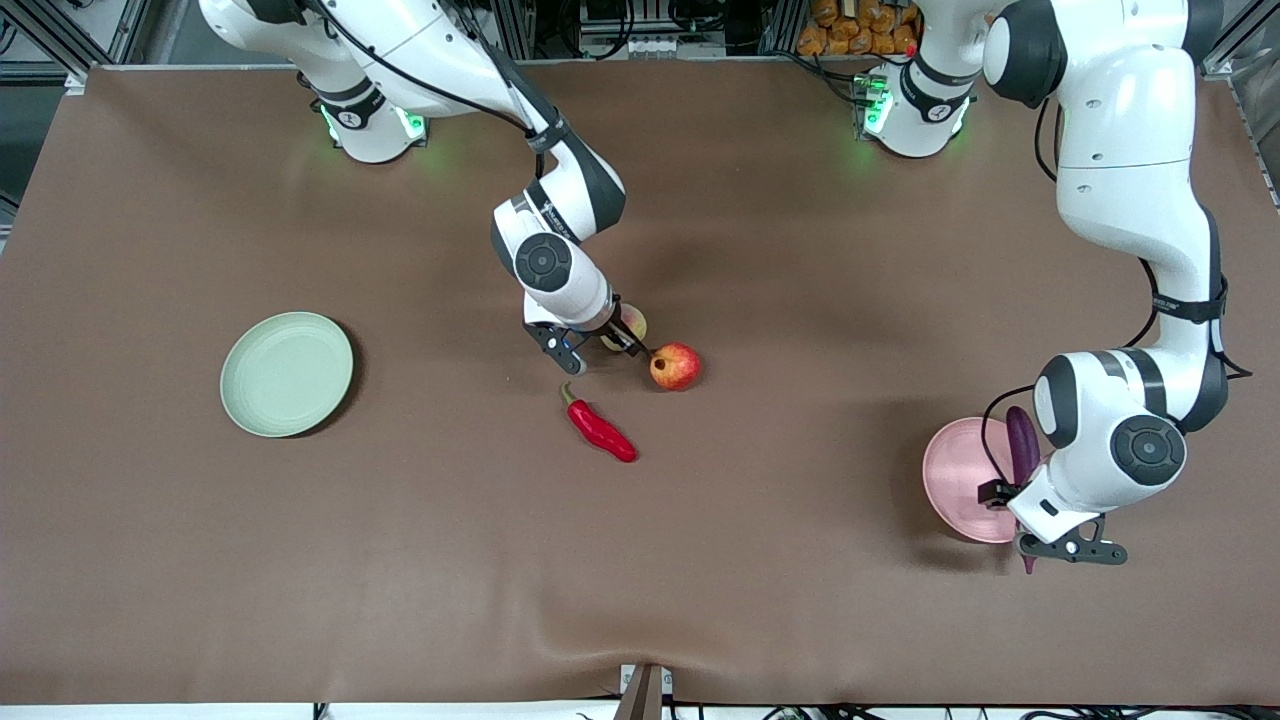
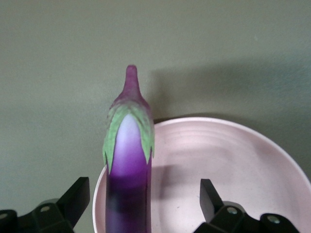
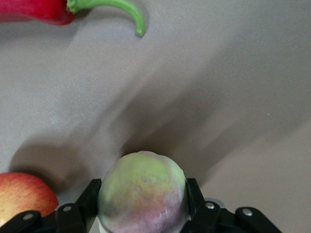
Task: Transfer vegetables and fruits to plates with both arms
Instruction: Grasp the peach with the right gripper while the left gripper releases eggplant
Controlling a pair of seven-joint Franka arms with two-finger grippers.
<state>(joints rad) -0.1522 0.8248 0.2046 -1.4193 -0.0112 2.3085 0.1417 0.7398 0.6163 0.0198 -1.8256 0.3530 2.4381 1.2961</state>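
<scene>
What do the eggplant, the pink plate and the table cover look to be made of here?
Eggplant: probably plastic or rubber; its purple skin is glossy and fades evenly to a pale end, and its green calyx looks moulded.
Pink plate: likely matte plastic or a fibre composite; it shows faint concentric rings and no glare.
Table cover: brown cloth or felt-like sheet, judging by the soft ripples along the edge nearest the front camera.

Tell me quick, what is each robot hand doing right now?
Left tool: open, fingers apart on either side of the eggplant lying on the pink plate.
Right tool: closed on the peach.
</scene>
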